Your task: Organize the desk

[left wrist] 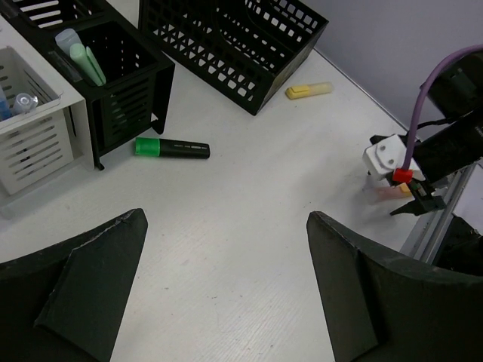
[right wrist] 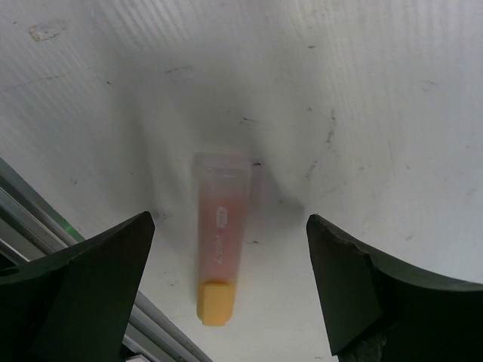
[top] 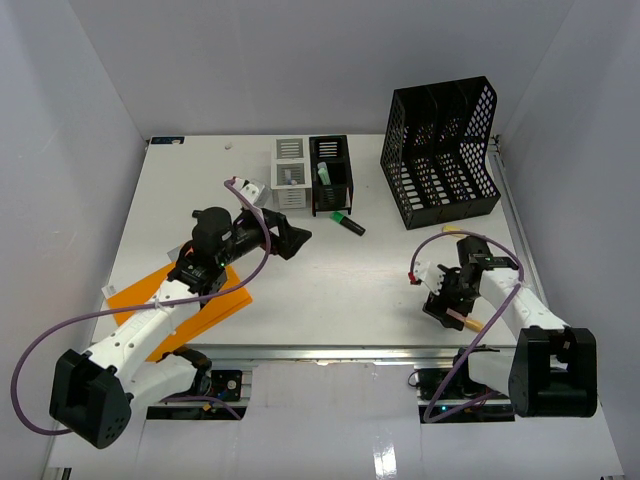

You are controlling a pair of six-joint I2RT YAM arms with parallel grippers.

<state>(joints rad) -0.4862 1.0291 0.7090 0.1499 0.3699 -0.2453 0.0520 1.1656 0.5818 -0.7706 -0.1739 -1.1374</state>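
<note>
Hovering the right gripper [right wrist: 228,234] over the pink highlighter [right wrist: 219,241] on the desk [right wrist: 362,90] by its front rail [right wrist: 30,215], I see its fingers [right wrist: 90,294] apart, straddling the barrel, whose long axis crosses their closing line.

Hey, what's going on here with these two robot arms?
Two arms are tidying a white desk. The right gripper hangs open over a pink highlighter with an orange cap by the front rail, not gripped yet. The left gripper is open and empty. A green highlighter lies beside the black pen holder, a yellow highlighter near the file rack.
</note>
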